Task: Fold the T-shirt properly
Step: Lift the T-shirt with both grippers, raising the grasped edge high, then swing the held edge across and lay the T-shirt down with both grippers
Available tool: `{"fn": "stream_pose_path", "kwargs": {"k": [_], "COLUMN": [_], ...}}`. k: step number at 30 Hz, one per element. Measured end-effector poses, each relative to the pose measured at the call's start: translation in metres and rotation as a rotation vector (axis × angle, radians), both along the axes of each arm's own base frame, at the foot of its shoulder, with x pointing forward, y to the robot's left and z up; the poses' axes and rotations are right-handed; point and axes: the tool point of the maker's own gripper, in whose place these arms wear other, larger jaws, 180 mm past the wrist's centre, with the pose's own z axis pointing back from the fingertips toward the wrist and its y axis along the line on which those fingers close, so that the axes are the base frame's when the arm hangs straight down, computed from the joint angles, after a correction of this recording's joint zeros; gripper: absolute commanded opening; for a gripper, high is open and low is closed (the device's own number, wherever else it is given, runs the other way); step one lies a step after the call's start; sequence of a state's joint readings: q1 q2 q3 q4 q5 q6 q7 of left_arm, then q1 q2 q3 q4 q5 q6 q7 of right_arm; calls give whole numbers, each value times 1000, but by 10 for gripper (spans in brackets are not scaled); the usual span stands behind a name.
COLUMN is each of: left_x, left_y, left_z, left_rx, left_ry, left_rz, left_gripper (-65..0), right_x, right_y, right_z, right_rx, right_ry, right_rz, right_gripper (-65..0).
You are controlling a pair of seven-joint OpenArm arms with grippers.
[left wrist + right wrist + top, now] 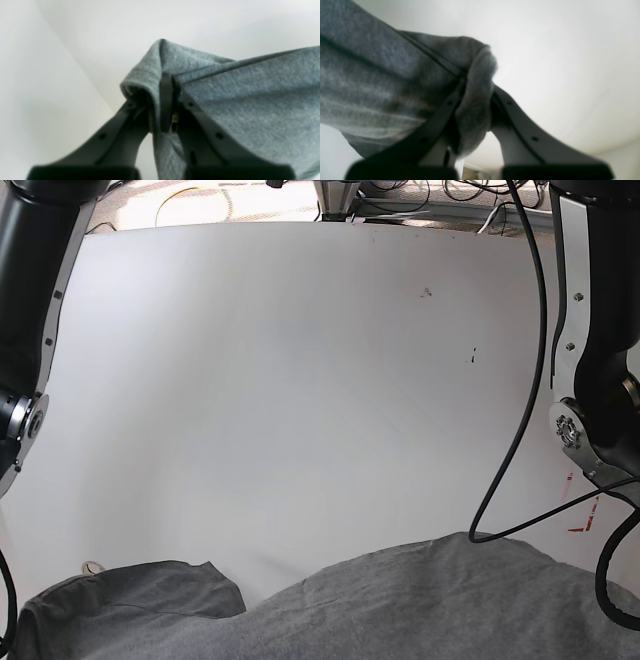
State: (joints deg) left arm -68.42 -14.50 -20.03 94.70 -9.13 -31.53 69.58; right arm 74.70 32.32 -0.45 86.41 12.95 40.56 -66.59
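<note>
The T-shirt [400, 605] is dark grey and soft, and in the base view it lies bunched along the bottom edge of the big white surface [300, 380], from about 7 o'clock across to 5 o'clock. One lump of it sits low at 7 o'clock, and a bigger, wider hump fills the bottom from 6 o'clock to 5 o'clock. The rest of the shirt runs off the bottom of that picture. The left arm [590, 330] stands at 3 o'clock in the base view, with a black cable [520, 410] hanging down beside it and touching the cloth. The right arm [30, 300] stands at 9 o'clock. The jaws of both arms are out of sight in that view. In the left wrist view, the left gripper [170, 82] has its jaws shut tight on a folded edge of the T-shirt [250, 100]. The cloth pokes up past the tips toward 12 o'clock and spreads away toward 3 o'clock, and some hangs down between the black fingers [205, 120] toward 6 o'clock. In the right wrist view, the right gripper [477, 82] also has its jaws clamped on the T-shirt [370, 75]. A thick roll of cloth is squeezed between the fingers [515, 117] and hangs down toward 6 o'clock, while the rest stretches off toward 9 o'clock. Both wrist views are a bit blurry.
</note>
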Motion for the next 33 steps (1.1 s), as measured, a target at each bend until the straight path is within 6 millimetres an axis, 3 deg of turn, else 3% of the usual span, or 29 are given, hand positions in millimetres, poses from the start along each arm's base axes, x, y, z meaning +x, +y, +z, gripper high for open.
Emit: {"fn": "stream_pose_path", "kwargs": {"k": [4, 9, 18, 26, 33], "left_x": [3, 11, 10, -14, -47], "left_y": [-2, -5, -11, -10, -8], "left_z": [-10, -44, -127, -201, -265], "left_rx": [3, 2, 20, 77, 197], "left_ry": [22, 92, 255, 420, 601], "left_rz": [-4, -19, -21, 14, 21], "left_gripper": [-650, -650, -650, -650, -650], "right_x": [0, -10, -34, -69, -105], "right_y": [-2, -12, -21, -17, -3], "right_z": [-8, -44, -142, -232, -305], "right_rx": [-5, 17, 27, 93, 155], "right_ry": [17, 41, 170, 297, 431], "right_rz": [-10, -20, -55, -75, -96], "right_gripper": [-648, -648, -648, -648, -648]}}
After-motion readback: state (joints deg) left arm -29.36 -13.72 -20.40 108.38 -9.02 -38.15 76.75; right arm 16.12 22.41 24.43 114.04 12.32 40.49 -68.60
